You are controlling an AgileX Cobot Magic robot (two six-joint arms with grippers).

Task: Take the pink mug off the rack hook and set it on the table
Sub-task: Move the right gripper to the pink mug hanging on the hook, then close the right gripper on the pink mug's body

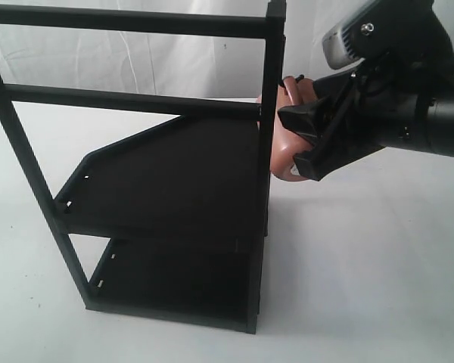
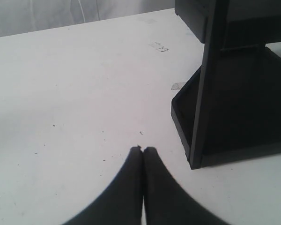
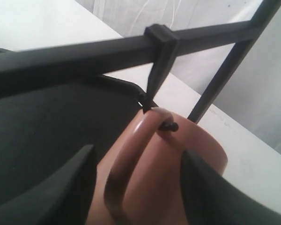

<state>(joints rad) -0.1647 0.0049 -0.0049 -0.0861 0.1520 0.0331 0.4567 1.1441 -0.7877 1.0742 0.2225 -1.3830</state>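
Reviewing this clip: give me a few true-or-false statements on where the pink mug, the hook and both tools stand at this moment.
1. The salmon-pink ceramic mug hangs by its loop handle on the small black metal hook. True.
2. The left tool grips the mug. False: it is shut on nothing, over the white tabletop.
3. The right tool straddles the mug's handle. True.
4. The mug stands on a shelf of the tall black two-shelf rack. False: it hangs outside the rack, beside its upright post.
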